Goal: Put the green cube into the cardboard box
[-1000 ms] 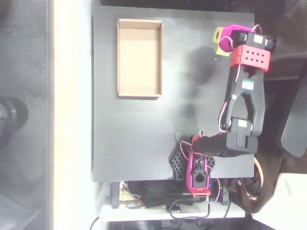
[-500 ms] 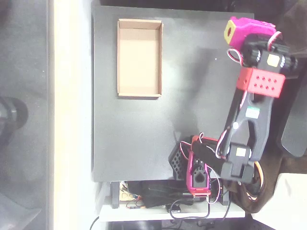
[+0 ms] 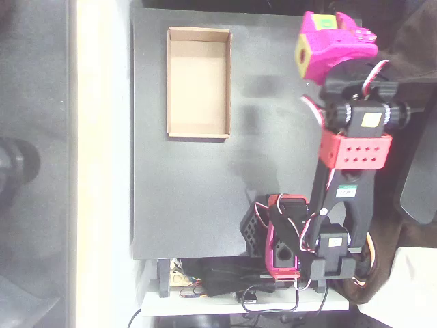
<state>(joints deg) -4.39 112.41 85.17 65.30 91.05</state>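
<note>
Gripper (image 3: 315, 42) at upper right of frame, closed around the green cube (image 3: 326, 22).
Cardboard box (image 3: 199, 130) sitting upper left, well apart.

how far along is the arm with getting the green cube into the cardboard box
Done: the green cube looks picked up, showing as a small green patch within the magenta gripper, which is raised near the table's top right in the overhead view. In hand: carrying it. Left: moving across to the cardboard box, whose floor is bare, and releasing.

No text, label or number is sharp enough to read anywhere.
</note>
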